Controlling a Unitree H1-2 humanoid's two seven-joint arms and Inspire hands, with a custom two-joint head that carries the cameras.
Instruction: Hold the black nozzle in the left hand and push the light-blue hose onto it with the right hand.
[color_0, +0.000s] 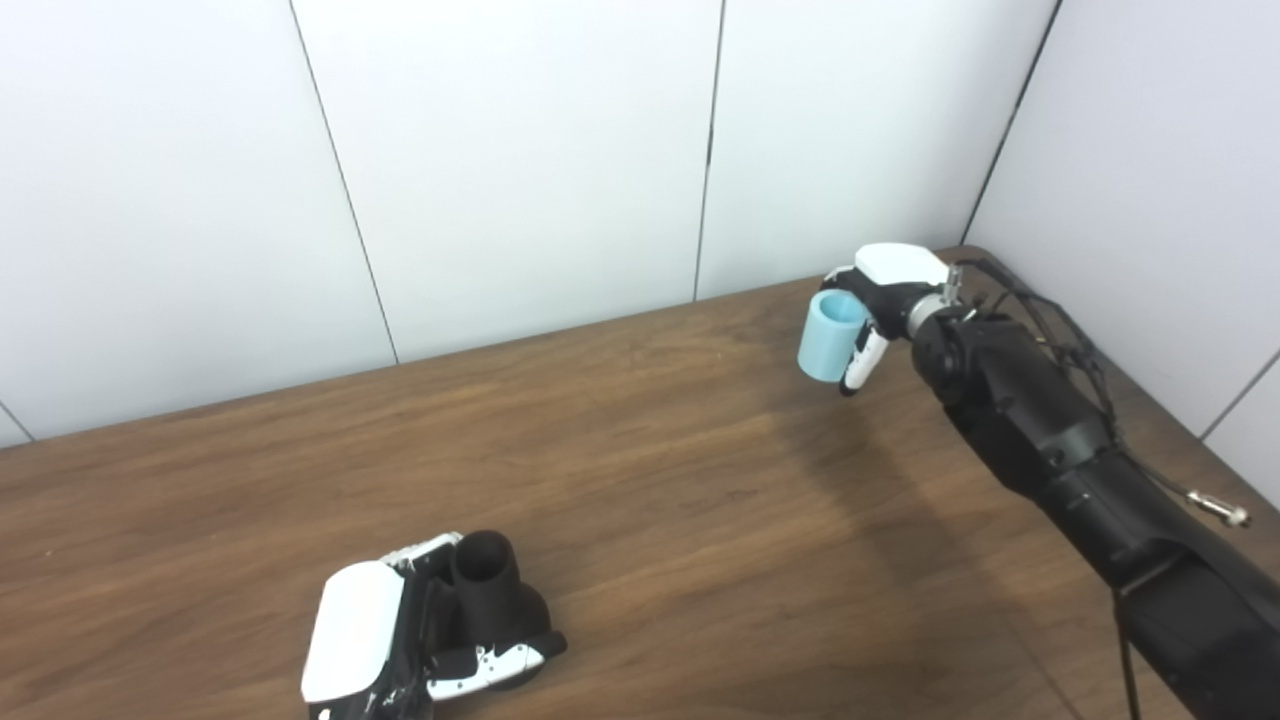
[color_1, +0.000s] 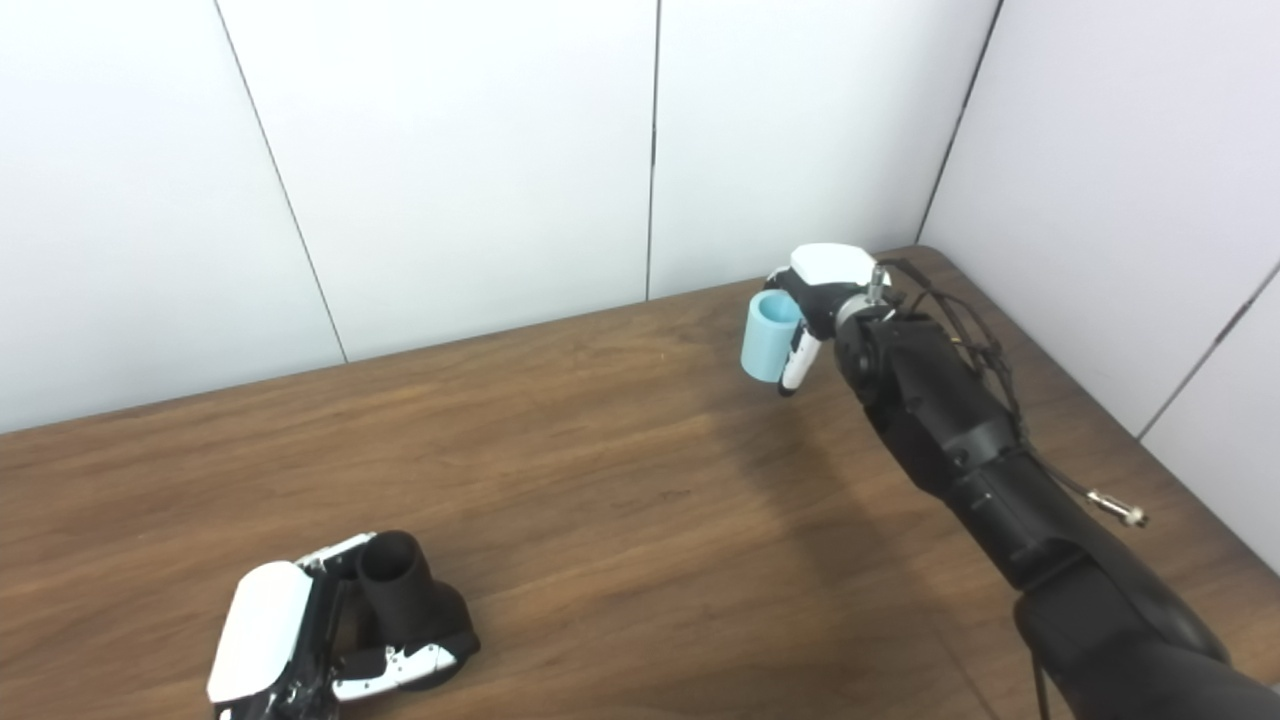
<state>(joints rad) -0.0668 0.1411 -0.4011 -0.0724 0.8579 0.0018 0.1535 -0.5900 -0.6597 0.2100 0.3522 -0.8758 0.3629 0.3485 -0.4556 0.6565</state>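
Observation:
The black nozzle (color_0: 493, 592) stands upright near the table's front left, its round opening facing up. My left hand (color_0: 400, 640) is shut around its lower body. Far off at the back right, my right hand (color_0: 880, 300) is closing on the short light-blue hose (color_0: 830, 335), a stubby tube just above the table with its open end up. A wide stretch of table separates hose and nozzle.
The brown wooden table (color_0: 650, 480) meets white wall panels (color_0: 520, 150) at the back and on the right. My right arm (color_0: 1060, 440) lies along the right side with black cables (color_0: 1060, 330) and a loose metal plug (color_0: 1225, 512) hanging off it.

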